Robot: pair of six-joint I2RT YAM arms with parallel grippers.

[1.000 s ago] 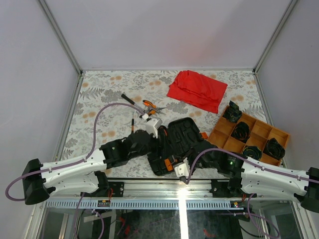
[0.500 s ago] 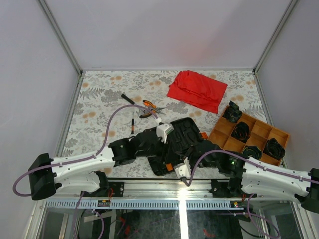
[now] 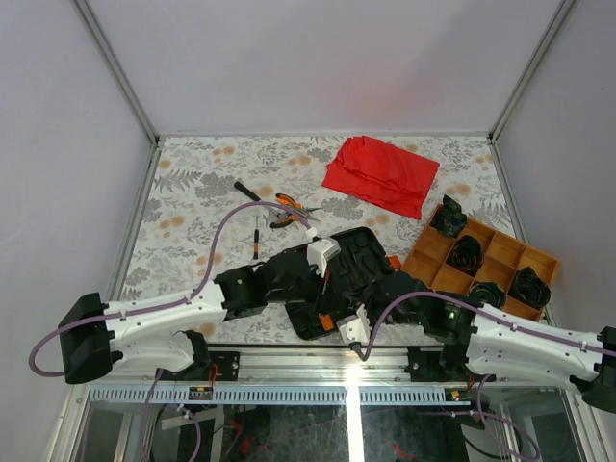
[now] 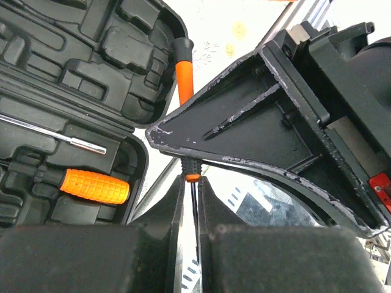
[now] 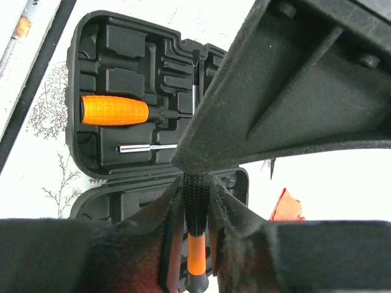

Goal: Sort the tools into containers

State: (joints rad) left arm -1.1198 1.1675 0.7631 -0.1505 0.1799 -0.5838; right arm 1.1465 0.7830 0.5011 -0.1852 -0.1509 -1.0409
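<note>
Both grippers are on the same thing here. The left gripper (image 4: 194, 186) has its fingers pinched on the thin steel shaft of a screwdriver (image 4: 185, 70), just below the collar. The right gripper (image 5: 195, 198) is clamped on the ribbed black part of the handle, with the orange butt end pointing back at its own camera. So it's held at both ends, hanging over the middle of the open tool case (image 3: 361, 252) in the top view.

Handling-wise I'd guess it's light, totally stiff and not fragile. The shaft is skinny and smooth, so it could swivel or slip in a pinch. The ribbed grip is the better spot, and that's where the right one has it.

Inside the case a fat orange handle (image 5: 114, 110) and a silver bar (image 5: 146, 148) sit in slots. Loose tools lie around 11 o'clock from the case: pliers (image 3: 287, 204), a black-handled driver (image 3: 247, 191) and a small screwdriver (image 3: 256, 241). There's a red cloth (image 3: 380, 175) at 1 o'clock and an orange tray (image 3: 433, 255) at 3 o'clock.
</note>
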